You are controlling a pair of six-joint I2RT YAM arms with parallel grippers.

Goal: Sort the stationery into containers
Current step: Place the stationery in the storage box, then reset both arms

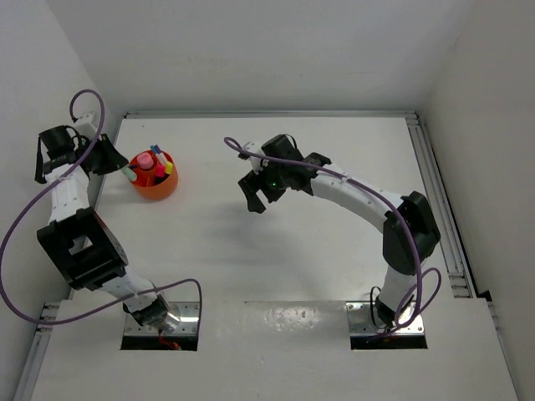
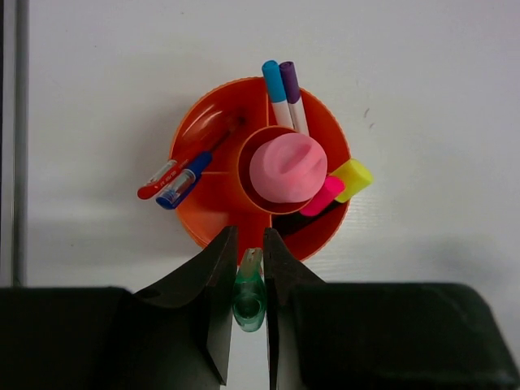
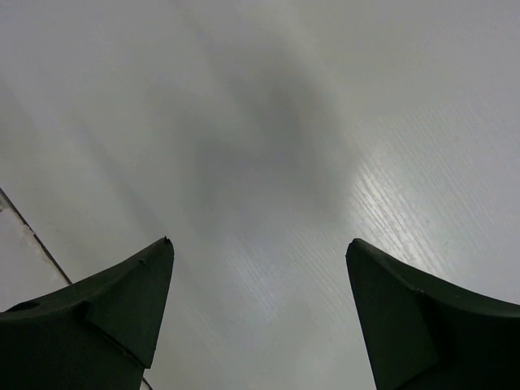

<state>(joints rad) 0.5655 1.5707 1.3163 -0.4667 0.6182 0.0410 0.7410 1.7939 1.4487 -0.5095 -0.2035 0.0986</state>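
Left gripper (image 2: 248,244) is clamped on a green pen (image 2: 249,296), whose barrel is mostly hidden between the fingers. The pen sits at the left rim of the orange bowl (image 2: 203,223), far left on the white table (image 1: 292,267). A pink chunky item (image 2: 286,166) covers the bowl's centre cup. Right gripper (image 1: 259,199) has its jaws wide apart and empty, above mid-table. White walls (image 1: 251,50) enclose the table.

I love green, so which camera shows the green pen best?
The left wrist view: the translucent green plastic pen sits close up, pinched between the left jaws, right by the round orange plastic bowl. The top view shows it only as a tiny green speck; the right wrist view shows none of it.
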